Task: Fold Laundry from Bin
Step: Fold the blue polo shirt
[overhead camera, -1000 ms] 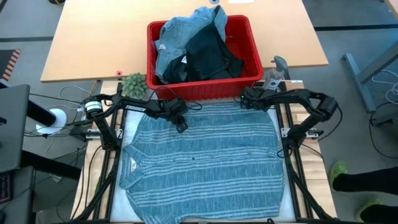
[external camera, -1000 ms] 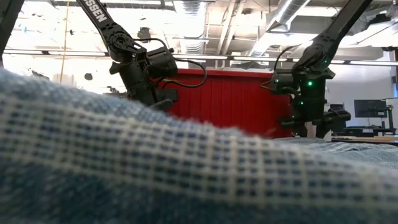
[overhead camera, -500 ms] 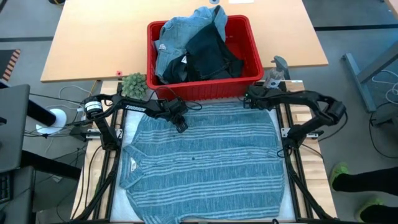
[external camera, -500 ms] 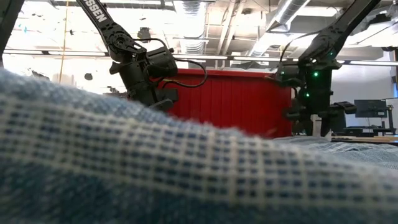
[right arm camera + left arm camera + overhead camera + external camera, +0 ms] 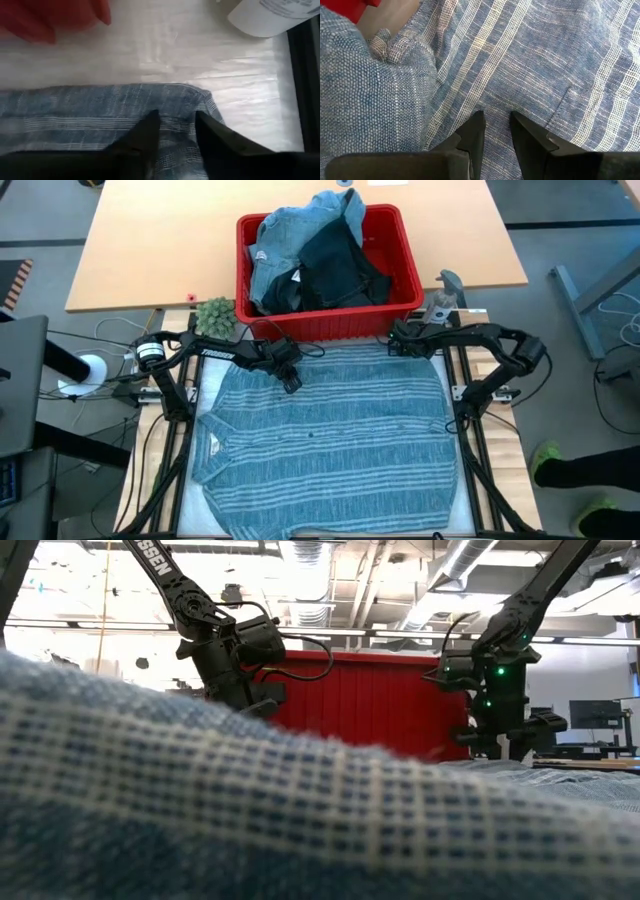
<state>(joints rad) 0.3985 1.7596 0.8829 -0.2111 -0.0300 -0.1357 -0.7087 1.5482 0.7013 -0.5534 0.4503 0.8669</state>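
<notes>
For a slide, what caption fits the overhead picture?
Two end effectors, left and right, on a striped shirt before a red bin.

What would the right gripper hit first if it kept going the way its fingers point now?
Most likely the striped shirt: the right gripper points down at the shirt's corner hem, with bare table just beyond. Contact is hard to judge.
</notes>
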